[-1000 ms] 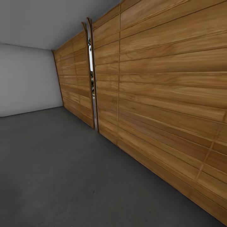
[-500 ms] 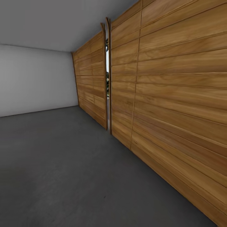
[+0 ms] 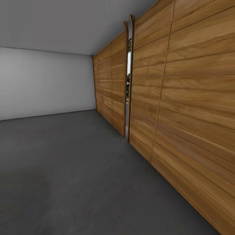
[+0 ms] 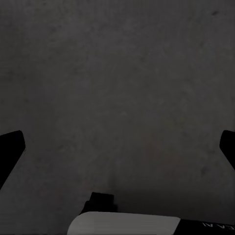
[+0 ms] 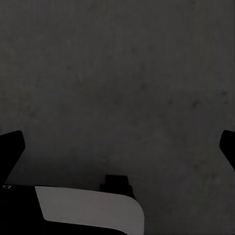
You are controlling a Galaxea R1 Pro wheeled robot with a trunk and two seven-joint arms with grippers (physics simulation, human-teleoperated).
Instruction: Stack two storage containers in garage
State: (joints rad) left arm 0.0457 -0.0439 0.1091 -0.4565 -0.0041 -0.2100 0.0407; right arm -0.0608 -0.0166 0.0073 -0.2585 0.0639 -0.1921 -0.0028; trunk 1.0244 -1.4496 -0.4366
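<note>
Looking through the head view, you are inside the garage [image 3: 45,81]: a plain pale grey wall at the far end, and along your right side the wide door [image 3: 189,98] of horizontal brown wooden slats. That door is made of two panels with a narrow upright gap [image 3: 128,81] between them, through which a sliver of bright outdoors shows. The floor [image 3: 71,169] is dark grey, matte and faintly speckled, running from the foot of the grey wall to the foot of the slatted door.

Your left gripper [image 4: 117,147] points at that same concrete in the left wrist view. Its two dark fingers [image 4: 11,147] sit at the opposite sides of the picture, spread wide apart, with bare floor between them and nothing held. Part of the white and black wrist housing shows at the lower rim of that view.

Your right gripper [image 5: 117,147] reads the same way in the right wrist view: fingers [image 5: 11,146] wide apart at the two sides, speckled grey floor between them, nothing gripped.

As for the two storage containers, I cannot tell you where they lie from these views, so their place relative to either pair of fingers cannot be given.
</note>
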